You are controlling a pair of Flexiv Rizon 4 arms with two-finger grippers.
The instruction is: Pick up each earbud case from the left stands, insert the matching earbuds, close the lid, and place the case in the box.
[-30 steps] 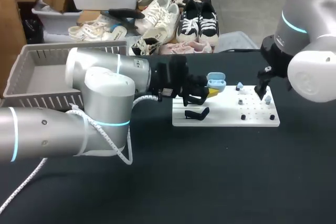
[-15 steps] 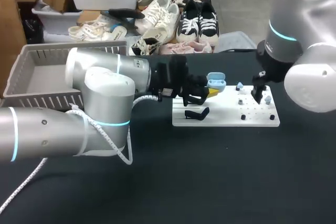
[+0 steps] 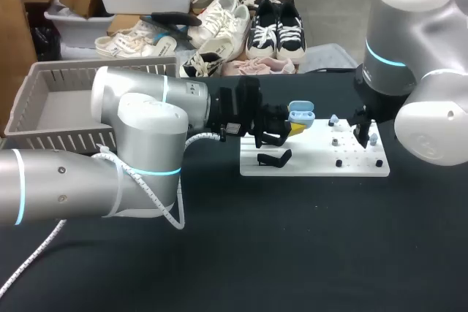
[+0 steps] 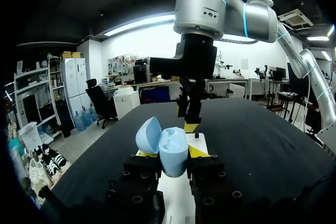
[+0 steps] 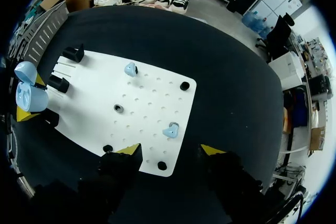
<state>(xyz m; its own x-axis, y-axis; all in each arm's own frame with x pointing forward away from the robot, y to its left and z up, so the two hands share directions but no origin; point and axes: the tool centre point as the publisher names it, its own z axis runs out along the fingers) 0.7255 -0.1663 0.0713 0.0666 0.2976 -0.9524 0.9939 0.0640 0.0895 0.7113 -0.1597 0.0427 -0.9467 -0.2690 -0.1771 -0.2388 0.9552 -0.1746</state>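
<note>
The left claw (image 4: 173, 155) is clamped on the small, pale blue, egg-shaped plastic earbud case (image 4: 173, 148), one yellow tip against each flank. It holds the case above the stand end of the flat white plastic pegboard (image 5: 152, 103). The rounded lid (image 4: 148, 135) is hinged open and tipped aside, and the moulded wells face up. The right claw (image 5: 170, 150) hangs over the board's other end, fingers apart and nothing between them. One tiny pale blue earbud (image 5: 170, 130) sits on the board just ahead of its tips. A second earbud (image 5: 129, 68) lies farther along, well apart from the first.

The case looks light, hard and smooth, so it may twist or slide in a pinch. The present hold on the lower shell, below the hinge, seems the right one and leaves the lid free to shut. The earbuds look lighter still, glossy and oddly shaped. A gentle pinch across the body would suit them; too much squeeze could flick one away.

Short black pegs (image 5: 162, 166) dot the board, one close beside the nearer earbud, and could catch a fingertip. Low black stands (image 5: 72, 53) rise near the case. The open lid crowds one side of the wells. The grey slatted plastic box (image 3: 58, 139) waits on the black table (image 3: 292, 239), beside the left arm.
</note>
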